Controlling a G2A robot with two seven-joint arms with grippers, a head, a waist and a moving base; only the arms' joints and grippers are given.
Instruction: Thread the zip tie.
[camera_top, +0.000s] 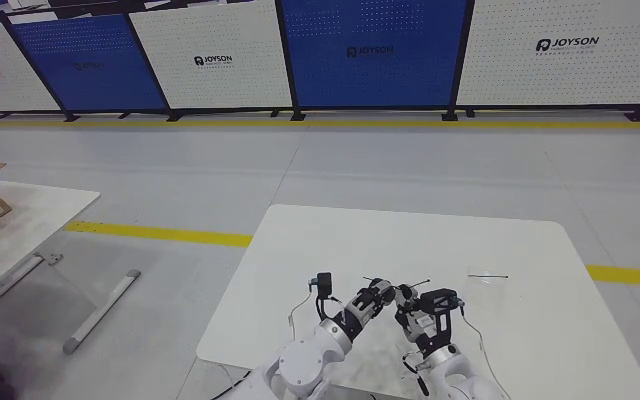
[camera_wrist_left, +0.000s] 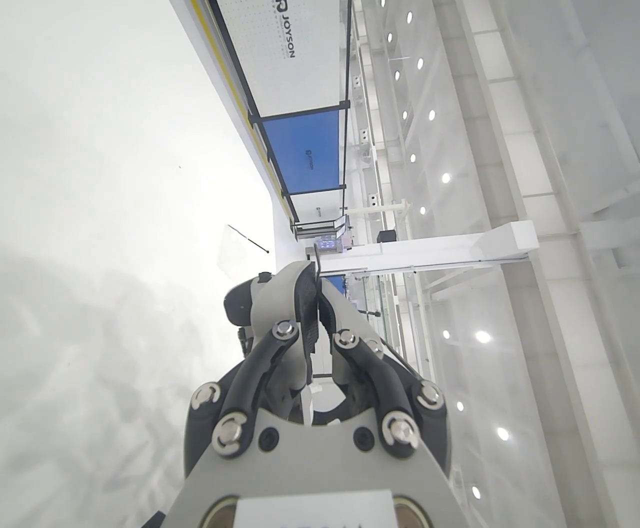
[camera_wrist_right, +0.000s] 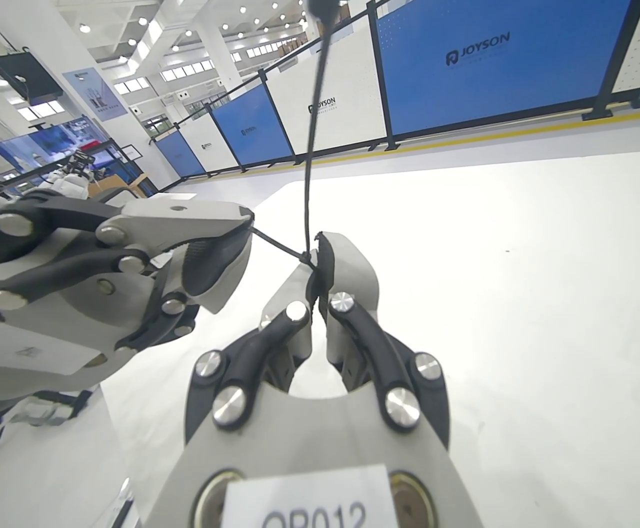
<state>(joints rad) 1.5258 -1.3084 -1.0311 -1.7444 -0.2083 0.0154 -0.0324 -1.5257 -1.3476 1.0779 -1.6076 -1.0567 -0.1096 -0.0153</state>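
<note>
Black plastic is pinched at two spots: the zip tie (camera_wrist_right: 309, 150) is held by both grippers, which sit close together low over the near middle of the white table (camera_top: 500, 330). The right gripper (camera_wrist_right: 318, 265) has its jaws pressed together on the tie, clamping it right at the fingertips, where two stretches of the strap meet in a small dark junction. Whether the tail already passes through the head there cannot be told. From that pinch a long stretch of strap rises away from the gripper, bowing slightly as it climbs past the fingertips, with its far end hanging free in the air. A shorter stretch leaves the same junction sideways and ends in the left gripper (camera_wrist_right: 240, 232), whose jaws are likewise closed on it. The left gripper sits just beside the right gripper, on its inner side. The two sets of fingertips are near each other but not touching, and only that short, straight piece bridges them. In the left wrist view a sliver of black strap shows edge-on between the closed pads. Well apart from both grippers, out beyond the right gripper's outer side, a second zip tie (camera_top: 487, 276) lies flat on a clear plastic bag (camera_top: 484, 286) on the tabletop.
</note>
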